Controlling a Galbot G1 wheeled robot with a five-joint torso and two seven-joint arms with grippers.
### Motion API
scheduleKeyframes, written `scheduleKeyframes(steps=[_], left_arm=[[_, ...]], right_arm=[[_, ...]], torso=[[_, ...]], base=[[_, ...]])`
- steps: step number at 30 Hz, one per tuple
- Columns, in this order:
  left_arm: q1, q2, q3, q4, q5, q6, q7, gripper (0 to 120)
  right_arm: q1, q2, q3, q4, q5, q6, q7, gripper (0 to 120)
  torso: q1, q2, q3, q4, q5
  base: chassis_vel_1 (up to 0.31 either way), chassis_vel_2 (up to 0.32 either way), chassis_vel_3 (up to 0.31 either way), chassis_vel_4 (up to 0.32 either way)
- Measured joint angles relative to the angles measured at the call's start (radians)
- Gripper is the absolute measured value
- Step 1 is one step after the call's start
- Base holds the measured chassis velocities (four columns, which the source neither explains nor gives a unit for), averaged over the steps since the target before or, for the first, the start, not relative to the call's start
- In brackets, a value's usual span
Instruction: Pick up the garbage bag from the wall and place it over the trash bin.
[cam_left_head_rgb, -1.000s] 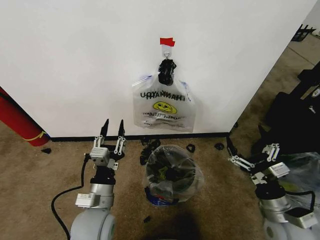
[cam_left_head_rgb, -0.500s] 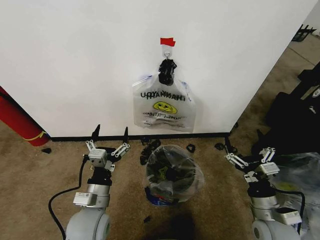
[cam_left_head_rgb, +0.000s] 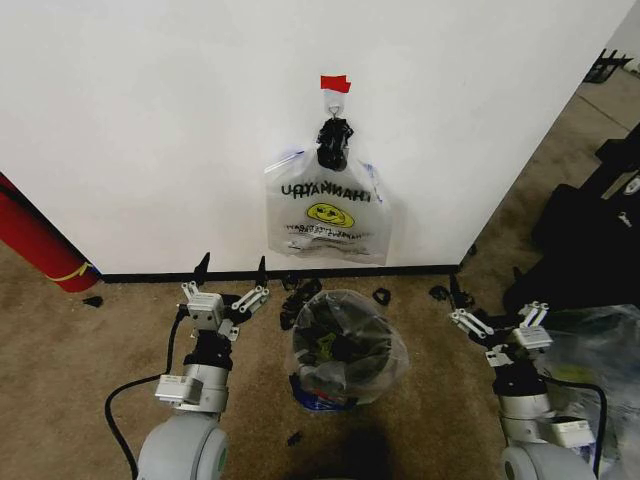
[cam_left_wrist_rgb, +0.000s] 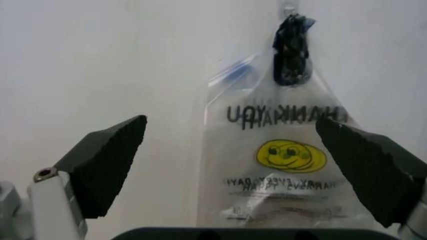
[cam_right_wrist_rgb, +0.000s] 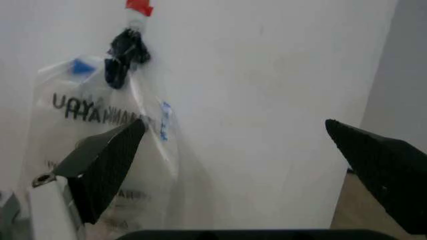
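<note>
Here the thin see-through whitish plastic garbage bag (cam_left_head_rgb: 327, 213) with black THANK YOU lettering, a yellow smiley face and blue trim hangs flat against the plain white wall (cam_left_head_rgb: 150, 120), its bunched dark top caught on a small metal hook (cam_left_head_rgb: 333, 103) just under a strip of red tape (cam_left_head_rgb: 334, 84). Below it on the brown carpet, standing near the black baseboard (cam_left_head_rgb: 150, 276), is the small round black wire-mesh trash bin (cam_left_head_rgb: 343, 350), which already has clear plastic draped over it. The left gripper (cam_left_head_rgb: 231, 272) is raised low in front of the wall, to the left of the bin, with its dark fingers spread wide and nothing between them; from its wrist camera the bag sits framed in the gap. The right gripper (cam_left_head_rgb: 485, 300) hovers to the right of the bin, likewise splayed open and empty, well apart from the bag. A long red cylinder (cam_left_head_rgb: 35, 243) leans at the far left edge.
</note>
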Motion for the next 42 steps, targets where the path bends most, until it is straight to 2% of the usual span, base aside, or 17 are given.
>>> scheduleKeyframes(steps=[5,16,18,20,21,23,25,28,30,32,38,42], left_arm=[[0.026,-0.007,-0.012,0.001,0.001,-0.044,0.030,100],[0.046,0.011,-0.032,-0.010,0.011,-0.058,0.036,100],[0.049,0.018,-0.035,-0.007,0.019,-0.059,0.036,100],[0.049,0.025,-0.038,-0.007,0.019,-0.061,0.035,100],[0.049,0.025,-0.038,-0.007,0.019,-0.061,0.035,100],[0.051,0.033,-0.042,-0.007,0.017,-0.063,0.033,100],[0.052,0.043,-0.048,-0.007,0.012,-0.066,0.031,100],[0.052,0.050,-0.055,-0.007,0.008,-0.068,0.031,100],[0.053,0.060,-0.063,-0.007,0.001,-0.069,0.030,100],[0.051,0.063,-0.065,-0.007,-0.002,-0.069,0.029,100],[0.048,0.062,-0.062,-0.009,-0.002,-0.069,0.029,100],[0.045,0.048,-0.050,-0.004,0.010,-0.068,0.029,100]], right_arm=[[-0.008,-0.012,-0.005,0.002,0.020,-0.013,-0.035,100],[-0.006,-0.003,0.006,-0.005,-0.038,-0.035,-0.184,100],[-0.016,0.001,-0.011,0.004,0.079,-0.065,-0.231,100],[-0.040,-0.001,-0.066,0.051,0.186,-0.170,-0.110,100],[-0.040,-0.001,-0.066,0.051,0.186,-0.170,-0.110,100],[-0.036,0.006,-0.091,0.065,0.188,-0.224,0.057,100],[-0.025,0.014,-0.097,0.063,0.156,-0.221,0.144,100],[-0.021,0.020,-0.096,0.054,0.112,-0.187,0.166,100],[-0.012,0.028,-0.074,0.030,0.053,-0.109,0.106,100],[-0.009,0.030,-0.066,0.018,0.033,-0.084,0.067,100],[-0.013,0.029,-0.060,0.011,0.017,-0.094,0.007,100],[-0.012,-0.003,-0.040,0.000,-0.015,-0.130,-0.140,100]], torso=[[0.000,0.000,0.000,0.0000,-0.0001],[0.000,0.000,0.000,0.0000,-0.0001],[0.000,0.000,0.000,0.0001,0.0000],[0.000,0.000,0.000,-0.0001,-0.0004],[0.000,0.000,0.000,-0.0001,-0.0004],[0.000,0.000,0.000,0.0000,-0.0004],[0.000,0.000,0.000,0.0001,0.0000],[0.000,0.000,0.000,-0.0001,-0.0001],[0.000,0.000,0.000,0.0000,-0.0002],[0.000,0.000,0.000,0.0000,-0.0001],[0.000,0.000,0.000,0.0000,-0.0002],[0.000,0.000,0.000,0.0000,-0.0002]], base=[[0.000,0.000,0.000,0.000],[0.000,0.000,0.000,0.000],[0.000,0.000,0.000,0.000],[0.000,0.000,0.000,0.000],[0.000,0.000,0.000,0.000],[0.000,0.000,0.000,0.000],[0.000,0.000,0.000,0.000],[0.000,0.000,0.000,0.000],[0.000,0.000,0.000,0.000],[0.000,0.000,0.000,0.000],[0.000,0.000,0.000,0.000],[0.000,0.000,0.000,0.000]])
